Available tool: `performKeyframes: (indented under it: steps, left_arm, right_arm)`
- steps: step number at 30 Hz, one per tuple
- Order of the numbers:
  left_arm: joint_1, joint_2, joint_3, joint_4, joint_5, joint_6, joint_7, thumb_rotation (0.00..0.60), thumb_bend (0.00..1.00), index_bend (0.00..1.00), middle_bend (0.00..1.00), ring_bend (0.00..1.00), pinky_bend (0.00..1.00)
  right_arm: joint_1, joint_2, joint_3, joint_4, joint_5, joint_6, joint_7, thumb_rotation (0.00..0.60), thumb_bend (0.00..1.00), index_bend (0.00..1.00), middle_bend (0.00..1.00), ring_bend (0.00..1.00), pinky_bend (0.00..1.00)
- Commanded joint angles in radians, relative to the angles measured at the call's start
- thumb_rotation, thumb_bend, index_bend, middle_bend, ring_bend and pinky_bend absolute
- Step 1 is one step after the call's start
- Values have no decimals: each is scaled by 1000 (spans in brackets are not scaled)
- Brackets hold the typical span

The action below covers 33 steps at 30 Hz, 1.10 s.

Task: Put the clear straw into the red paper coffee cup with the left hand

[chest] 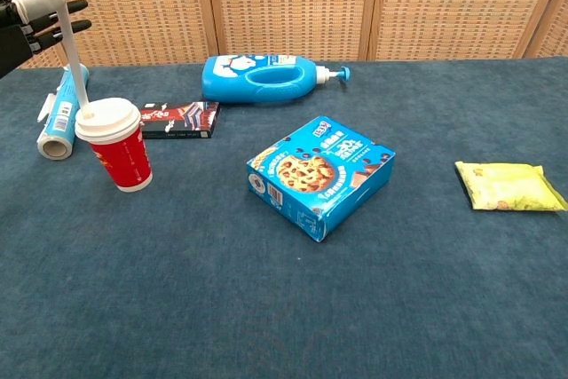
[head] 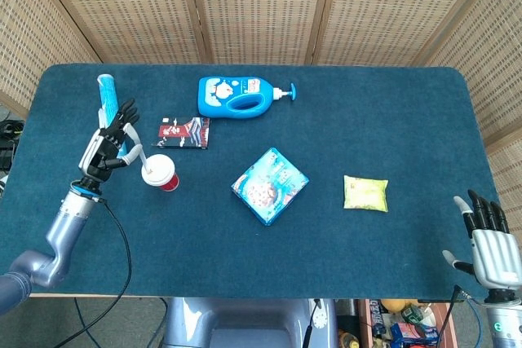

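The red paper coffee cup (head: 162, 174) (chest: 120, 153) with a white lid stands upright at the left of the blue table. My left hand (head: 107, 148) (chest: 28, 14) hovers just left of it and pinches the top of the clear straw (chest: 74, 61) (head: 137, 153). The straw slants down to the right, and its lower end meets the lid's left edge. I cannot tell whether the tip is inside the lid hole. My right hand (head: 488, 238) hangs off the table's near right corner, fingers spread, holding nothing.
A blue-and-white tube (chest: 59, 115) lies behind the cup, a dark snack packet (chest: 180, 120) to its right. Further along sit a blue detergent bottle (chest: 262, 76), a cookie box (chest: 321, 175) and a yellow pouch (chest: 508, 185). Wicker screens stand behind the table.
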Motion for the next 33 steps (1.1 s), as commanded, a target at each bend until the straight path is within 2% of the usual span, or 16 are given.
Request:
performKeyframes:
  steps: [1,12,13,14,15,16,18,19,21,28,33]
  left_arm:
    - [1,-11,4,13,-1,-6,-1,600,517,632,0,0,0]
    - [13,-55,26,74,-2,-11,57,600,558,631,0,0,0]
    - [15,-59,29,81,-2,-13,57,600,559,600,0,0,0]
    - [15,-60,31,86,-1,-15,58,600,556,550,0,0,0]
    - [15,-60,38,92,5,-18,59,600,523,441,0,0,0]
    - [14,-57,46,96,14,-20,58,600,467,307,0,0,0]
    - [10,-45,66,102,37,-24,53,600,359,132,0,0,0]
    - [9,-41,70,103,43,-24,52,600,326,62,0,0,0]
    - [7,-31,78,104,53,-21,58,600,310,5,0,0,0]
    - [25,4,85,62,65,23,77,600,296,0,0,0,0]
    - [54,70,78,-10,81,111,126,600,292,0,0,0,0]
  right_arm:
    - [0,0,0,0,0,-1,0,600,0,0,0,0,0]
    - [6,-3,-2,5,6,-15,2,600,0,0,0,0,0]
    - [6,-3,-2,5,6,-15,2,600,0,0,0,0,0]
    - [6,-3,-2,5,6,-16,3,600,0,0,0,0,0]
    - [7,-3,-2,6,8,-17,3,600,0,0,0,0,0]
    - [7,-4,-2,6,8,-18,3,600,0,0,0,0,0]
    - [8,-4,-2,7,10,-19,3,600,0,0,0,0,0]
    - [8,-4,-2,7,10,-20,3,600,0,0,0,0,0]
    - [9,-4,-3,7,8,-21,2,600,0,0,0,0,0]
    - [9,-1,-7,3,-2,-18,5,600,0,0,0,0,0]
    - [5,3,-12,-5,-17,-6,8,600,0,0,0,0,0]
